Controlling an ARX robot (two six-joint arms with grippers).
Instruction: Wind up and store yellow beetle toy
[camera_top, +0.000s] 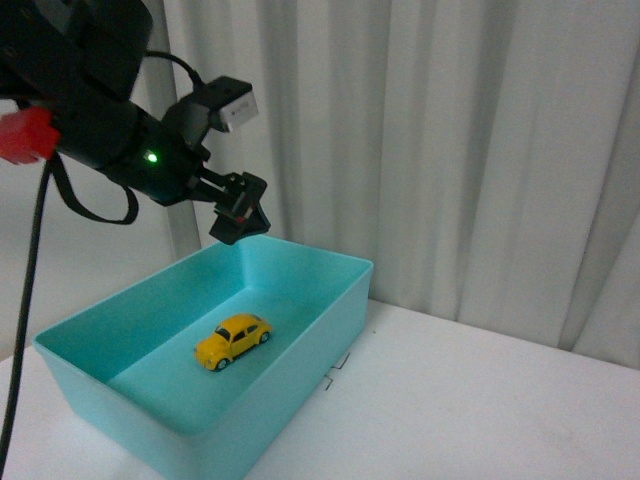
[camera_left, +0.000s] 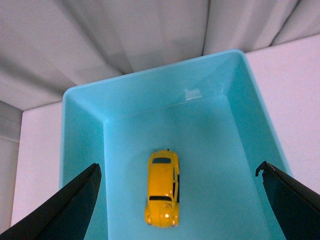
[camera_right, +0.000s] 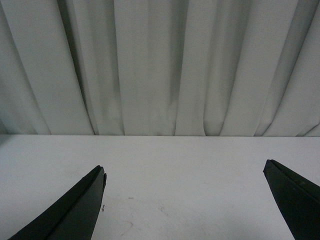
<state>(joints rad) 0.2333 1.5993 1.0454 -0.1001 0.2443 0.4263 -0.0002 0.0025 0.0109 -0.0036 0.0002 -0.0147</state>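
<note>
Front view: left end effector (camera_top: 240, 215) up over far-left corner of bin (camera_top: 290, 400), spread wide, nothing in it. Beetle (camera_top: 233, 340) down on bin floor, roughly mid, on its wheels, clear of all walls. No sign of right end effector (camera_right: 185, 170) here; seen only via right wrist cam, wide open too, empty, over bare surface (camera_right: 160, 190) w/ curtain (camera_right: 150, 65) behind.

Looks stored already; wound or not, can't tell from these pics.

Risks, as a guess: on any re-entry for a grasp, could clip rim or wall on the way down, given deep bin & low car, and shove bin across surface. Smooth rounded shell likely to squirt out of a pinch on the roof; safer across the flanks. With a wound spring, may roll & bump a wall.

Left wrist cam adds: beetle lengthwise between both fingers (camera_left: 75, 205), well apart from each. Front view adds height of left end effector above rim, unreadable from wrist cam.
</note>
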